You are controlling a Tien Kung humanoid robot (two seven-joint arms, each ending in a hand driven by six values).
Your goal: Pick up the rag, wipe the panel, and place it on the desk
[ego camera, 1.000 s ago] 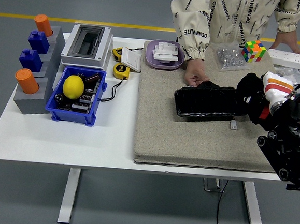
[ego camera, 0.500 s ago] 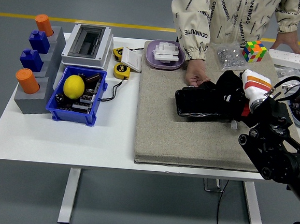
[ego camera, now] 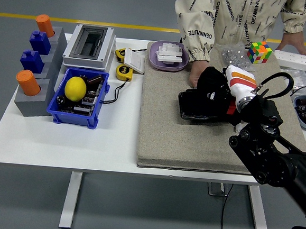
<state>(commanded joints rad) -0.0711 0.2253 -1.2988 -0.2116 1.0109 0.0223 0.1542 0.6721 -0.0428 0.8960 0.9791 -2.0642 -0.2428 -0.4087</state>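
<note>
A black panel [ego camera: 198,106] lies on the brown felt mat [ego camera: 162,136], right of centre. My right hand [ego camera: 214,86] presses down on the panel's left half, its black fingers shut on the rag [ego camera: 239,80], a black cloth that bunches out around them. A person's hand [ego camera: 196,71] rests at the panel's far edge, just beside my fingers and partly hidden by them. My right arm [ego camera: 267,150] comes in from the lower right. No left arm shows.
A blue bin [ego camera: 63,113] with a lemon [ego camera: 75,88], a grey box [ego camera: 88,46] and a block stand [ego camera: 33,84] sit at the left. A purple bowl [ego camera: 169,56], colour cube [ego camera: 258,52], screw bag [ego camera: 233,57] and power strip [ego camera: 305,62] line the back.
My right hand has slid left along the panel with the rag, from its right end to its left half, ending next to the person's hand. The panel stayed put.
</note>
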